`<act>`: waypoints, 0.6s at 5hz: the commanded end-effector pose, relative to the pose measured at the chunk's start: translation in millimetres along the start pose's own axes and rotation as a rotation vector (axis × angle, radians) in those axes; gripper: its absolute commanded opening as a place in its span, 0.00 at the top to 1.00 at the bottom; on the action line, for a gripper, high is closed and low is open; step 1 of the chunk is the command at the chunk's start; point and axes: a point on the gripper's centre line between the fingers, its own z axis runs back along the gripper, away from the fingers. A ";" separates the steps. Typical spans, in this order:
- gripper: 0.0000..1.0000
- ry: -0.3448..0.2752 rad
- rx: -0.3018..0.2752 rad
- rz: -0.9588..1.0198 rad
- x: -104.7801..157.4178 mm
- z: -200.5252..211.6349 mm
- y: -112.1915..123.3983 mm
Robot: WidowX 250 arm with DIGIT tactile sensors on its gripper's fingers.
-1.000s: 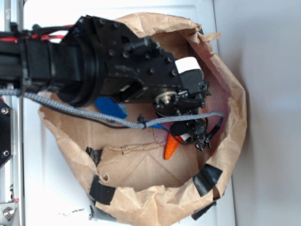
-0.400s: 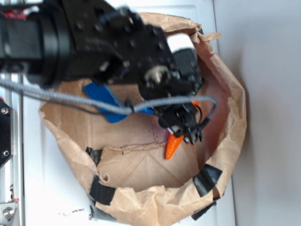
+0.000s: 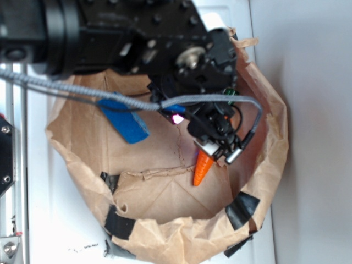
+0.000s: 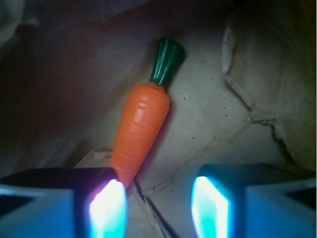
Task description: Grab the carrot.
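The carrot (image 3: pixel 201 168) is glossy orange and lies on the floor of a brown paper bag (image 3: pixel 276 137), its point toward the near side. My gripper (image 3: pixel 219 144) hangs right over its thick end, hiding the stem in the exterior view. In the wrist view the whole carrot (image 4: pixel 141 128) shows, with its dark green stem at the top and its tip just beside my left finger (image 4: pixel 106 206). My gripper (image 4: pixel 158 204) is open, with only bare paper between the fingers.
A blue sponge (image 3: pixel 125 122) lies in the bag, left of the carrot. The crumpled bag walls rise all round, patched with black tape (image 3: pixel 242 209). A grey braided cable (image 3: pixel 66 91) crosses the bag. The bag sits on a white surface (image 3: pixel 60 220).
The arm has shifted toward the top of the exterior view and the gripper has swung over the carrot's thick end. The carrot and the sponge have not moved.
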 end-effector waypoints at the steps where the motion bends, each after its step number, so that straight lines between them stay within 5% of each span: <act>1: 0.00 -0.052 -0.024 0.045 15.7 0.8 -3.7; 3: 0.00 -0.133 0.055 0.016 18.6 -35.6 -11.8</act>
